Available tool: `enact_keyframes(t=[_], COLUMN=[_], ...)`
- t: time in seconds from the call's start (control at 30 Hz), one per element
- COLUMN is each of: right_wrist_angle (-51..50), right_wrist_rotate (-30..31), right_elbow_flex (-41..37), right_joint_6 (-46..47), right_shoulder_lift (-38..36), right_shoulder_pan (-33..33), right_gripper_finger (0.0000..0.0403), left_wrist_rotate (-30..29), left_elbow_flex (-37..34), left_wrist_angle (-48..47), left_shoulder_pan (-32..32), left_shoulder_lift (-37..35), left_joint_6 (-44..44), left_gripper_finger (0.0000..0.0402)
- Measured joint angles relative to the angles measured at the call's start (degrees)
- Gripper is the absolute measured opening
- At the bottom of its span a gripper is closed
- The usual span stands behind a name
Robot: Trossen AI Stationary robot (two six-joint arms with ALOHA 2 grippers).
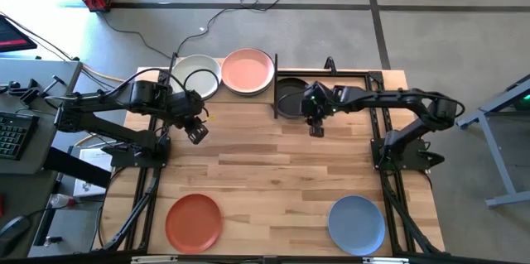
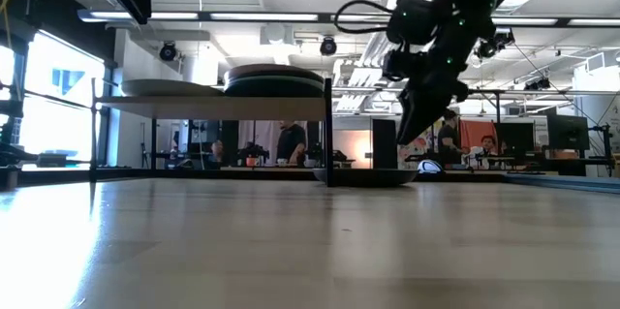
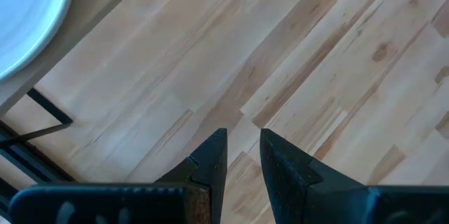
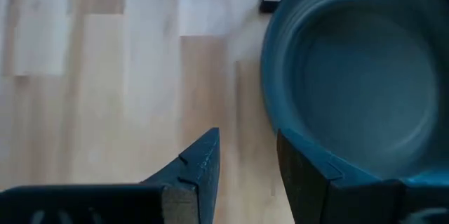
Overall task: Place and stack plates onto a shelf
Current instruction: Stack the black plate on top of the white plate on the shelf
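On the shelf [image 2: 213, 106] at the table's far left rest an off-white plate [image 1: 196, 75] and a pink plate [image 1: 248, 71]; in the low view the pink one tops a stack [image 2: 276, 80]. A dark plate [image 1: 290, 97] lies flat on the table just right of the shelf. A terracotta plate [image 1: 194, 223] and a blue plate [image 1: 356, 224] lie near the front edge. My left gripper [image 1: 199, 137] hangs open over bare wood in front of the shelf. My right gripper [image 1: 316, 131] is open, tilted down, above the dark plate's near rim [image 4: 280, 112] without touching it.
The shelf's black uprights [image 2: 329, 130] stand between the stacked plates and the dark plate. Black frame rails [image 1: 385, 132] run along both table sides. Bare planks [image 1: 273, 173] lie between the two grippers and the front plates. People stand in the room behind the table.
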Motion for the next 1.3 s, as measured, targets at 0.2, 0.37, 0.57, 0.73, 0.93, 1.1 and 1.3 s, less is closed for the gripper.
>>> enact_keyframes(t=[0.2, 0.37, 0.57, 0.73, 0.93, 1.1, 1.3], right_wrist_angle=[4.6, 5.9, 8.7, 10.4, 10.9, 11.6, 13.3], right_wrist_rotate=[-1.1, -1.5, 1.8, 1.9, 1.0, 3.6, 5.8], right_elbow_flex=[-1.9, -2.6, -2.7, -2.7, -2.6, -2.6, -2.5], right_joint_6=[-3.7, -4.9, -5.0, -5.8, -7.8, -7.5, -7.5], right_shoulder_lift=[1.0, 4.7, 7.9, 8.2, 10.1, 12.6, 12.8], right_shoulder_pan=[-2.7, -3.7, -3.6, -3.7, -4.8, -4.5, -4.0], right_gripper_finger=[0.0119, 0.0119, 0.0119, 0.0119, 0.0119, 0.0119, 0.0113], left_wrist_rotate=[-0.8, -0.9, -0.9, -0.9, -0.9, -0.9, -0.9], left_elbow_flex=[0.0, 0.0, 0.0, 0.0, 0.0, 0.0, 0.0], left_wrist_angle=[0.0, 0.0, 0.0, 0.0, 0.0, 0.0, 0.0], left_shoulder_pan=[0.0, 0.0, 0.0, 0.0, 0.0, 0.0, 0.0], left_shoulder_lift=[0.0, 0.0, 0.0, 0.0, 0.0, 0.0, 0.0], left_joint_6=[-0.6, -1.6, -2.8, -3.0, -3.0, -3.0, -3.0], left_gripper_finger=[0.0076, 0.0076, 0.0076, 0.0076, 0.0076, 0.0076, 0.0076])
